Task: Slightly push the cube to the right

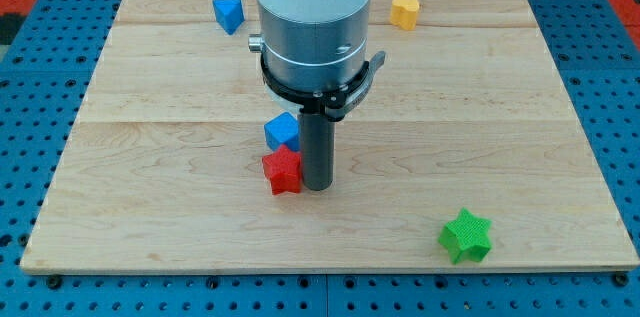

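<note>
A blue cube [282, 131] sits near the middle of the wooden board [180, 157]. A red star-shaped block [283, 170] lies just below it, touching or nearly touching it. My tip [317, 187] rests on the board right beside the red star's right side, and slightly below and to the right of the blue cube. The rod's upper part and the arm's wide grey body hide the board's top middle.
A blue triangular block [229, 13] lies at the top left. A yellow block [404, 11] lies at the top right of centre. A green star-shaped block [466, 236] lies at the bottom right, close to the board's lower edge.
</note>
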Controlling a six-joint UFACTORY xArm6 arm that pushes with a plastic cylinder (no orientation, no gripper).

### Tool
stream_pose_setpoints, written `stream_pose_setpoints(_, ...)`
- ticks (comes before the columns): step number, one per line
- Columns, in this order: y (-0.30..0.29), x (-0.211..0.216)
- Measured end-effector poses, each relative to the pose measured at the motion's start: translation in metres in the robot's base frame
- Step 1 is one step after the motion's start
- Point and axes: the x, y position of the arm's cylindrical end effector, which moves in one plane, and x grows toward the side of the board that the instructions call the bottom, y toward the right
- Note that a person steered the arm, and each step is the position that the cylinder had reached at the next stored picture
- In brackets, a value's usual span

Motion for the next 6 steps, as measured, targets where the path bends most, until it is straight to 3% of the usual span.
stream_pose_setpoints(1,0.036,0.022)
stream_pose_setpoints(2,-0.048,0.077)
stream_pose_setpoints(3,-0.127,0.03)
stream_pose_setpoints(4,-0.131,-0.016)
stream_pose_setpoints(5,-0.119,-0.04)
stream_pose_setpoints(6,-0.062,-0.058)
